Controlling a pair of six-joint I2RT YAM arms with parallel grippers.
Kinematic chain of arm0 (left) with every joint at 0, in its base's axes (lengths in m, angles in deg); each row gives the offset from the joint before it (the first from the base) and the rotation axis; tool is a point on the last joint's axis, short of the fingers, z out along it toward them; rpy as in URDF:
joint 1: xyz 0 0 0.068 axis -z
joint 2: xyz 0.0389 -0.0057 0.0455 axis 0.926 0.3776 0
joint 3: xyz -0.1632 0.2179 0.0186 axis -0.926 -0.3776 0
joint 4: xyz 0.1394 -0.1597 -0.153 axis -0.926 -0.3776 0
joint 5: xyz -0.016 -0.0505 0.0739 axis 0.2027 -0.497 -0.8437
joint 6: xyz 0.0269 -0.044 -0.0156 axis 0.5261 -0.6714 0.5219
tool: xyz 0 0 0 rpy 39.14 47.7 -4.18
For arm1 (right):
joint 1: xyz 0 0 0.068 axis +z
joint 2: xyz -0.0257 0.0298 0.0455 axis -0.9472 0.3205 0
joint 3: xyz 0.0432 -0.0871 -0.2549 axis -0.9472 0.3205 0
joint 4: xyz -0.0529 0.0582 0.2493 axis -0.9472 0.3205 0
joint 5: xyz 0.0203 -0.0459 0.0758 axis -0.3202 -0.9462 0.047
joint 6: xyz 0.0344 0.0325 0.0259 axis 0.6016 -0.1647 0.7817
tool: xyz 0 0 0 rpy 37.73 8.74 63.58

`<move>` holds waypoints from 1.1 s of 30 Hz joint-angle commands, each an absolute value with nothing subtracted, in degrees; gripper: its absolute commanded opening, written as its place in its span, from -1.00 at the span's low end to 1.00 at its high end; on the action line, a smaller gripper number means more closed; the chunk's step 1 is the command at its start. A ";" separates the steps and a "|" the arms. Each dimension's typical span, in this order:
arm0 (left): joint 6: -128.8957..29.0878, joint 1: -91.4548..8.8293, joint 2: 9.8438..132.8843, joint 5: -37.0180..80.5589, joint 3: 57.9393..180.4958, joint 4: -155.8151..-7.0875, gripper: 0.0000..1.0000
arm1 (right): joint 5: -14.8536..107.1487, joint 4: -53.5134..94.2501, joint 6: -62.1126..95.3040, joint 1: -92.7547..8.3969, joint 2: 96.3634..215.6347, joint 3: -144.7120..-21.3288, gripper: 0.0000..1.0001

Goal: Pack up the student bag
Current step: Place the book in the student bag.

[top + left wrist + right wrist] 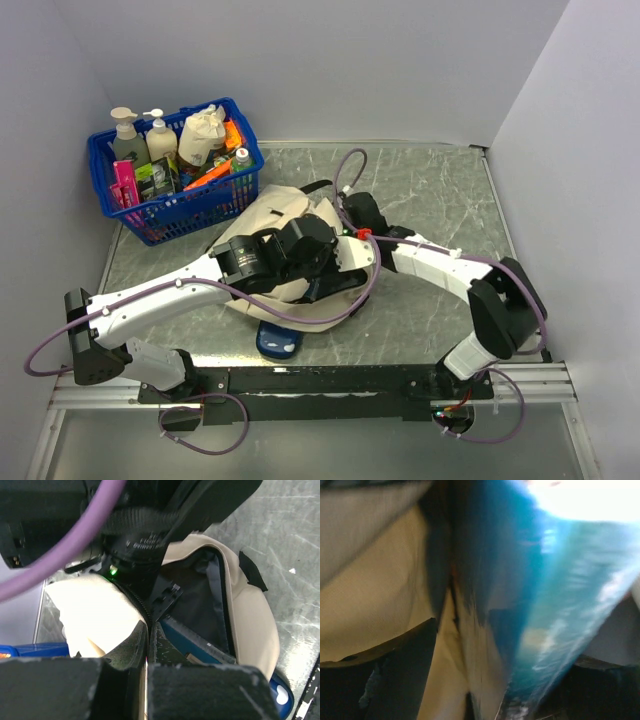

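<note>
The cream student bag (268, 212) lies in the middle of the table under both arms. Its black-trimmed mouth (220, 595) gapes open, showing dark lining. My left gripper (146, 625) is shut on the bag's zipper edge, holding the mouth open. A blue book (197, 641) lies inside the opening. In the right wrist view the same blue book (540, 610) stands blurred between the fingers (400, 670) of my right gripper (507, 640). The jaws are apart with gaps on both sides. The right wrist (145, 535) reaches into the bag from above.
A blue plastic basket (150, 215) at the back left holds bottles (128, 135), a small cream pouch (203, 135) and other items. A dark blue object (278, 340) pokes out from under the bag's near edge. Grey walls close in on the left, back and right.
</note>
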State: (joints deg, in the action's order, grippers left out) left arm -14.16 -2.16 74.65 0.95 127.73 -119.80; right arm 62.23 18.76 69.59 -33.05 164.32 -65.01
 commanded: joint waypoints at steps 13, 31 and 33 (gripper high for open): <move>-14.77 -0.93 72.60 4.10 128.26 -114.32 -0.99 | 61.44 29.36 58.65 -34.30 149.98 -61.09 0.44; -14.33 -0.84 72.69 4.02 129.58 -113.88 -0.99 | 63.29 27.58 59.18 -34.13 153.85 -62.76 -0.32; -14.24 -0.93 72.42 3.84 129.49 -113.88 -0.99 | 62.07 28.82 58.30 -34.30 151.23 -62.50 -0.30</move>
State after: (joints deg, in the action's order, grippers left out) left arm -14.07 -1.92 74.63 2.09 127.73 -118.86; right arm 62.41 29.53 59.80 -34.20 153.85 -59.74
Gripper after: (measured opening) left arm 0.033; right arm 0.342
